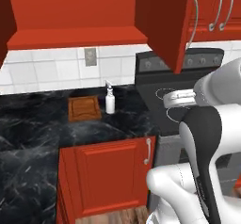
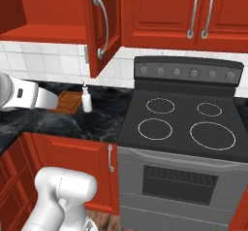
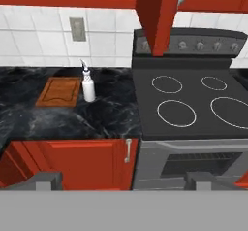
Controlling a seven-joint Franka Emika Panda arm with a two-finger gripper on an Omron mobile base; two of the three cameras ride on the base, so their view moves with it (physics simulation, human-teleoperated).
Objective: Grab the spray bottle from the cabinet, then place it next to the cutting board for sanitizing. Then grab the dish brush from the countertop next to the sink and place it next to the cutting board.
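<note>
Left of the stove (image 3: 191,99), on the black marble counter (image 3: 58,118), sits the brown cutting board (image 3: 59,91) with its darker groove. Just right of it, nearer the stove, stands the spray bottle (image 3: 88,87): small, white, upright, long axis vertical, thin nozzle tilting up-left. Above the stove's left edge, the red cabinet (image 1: 75,35) hangs open, its shelf bare. Gripper (image 3: 123,180) fingers are spread wide, holding nothing.

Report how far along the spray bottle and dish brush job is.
Done: the spray bottle stands upright on the countertop beside the cutting board, under the open cabinet. In hand: nothing; the gripper is open and back from the counter. Left: fetching the dish brush and setting it by the board.
</note>
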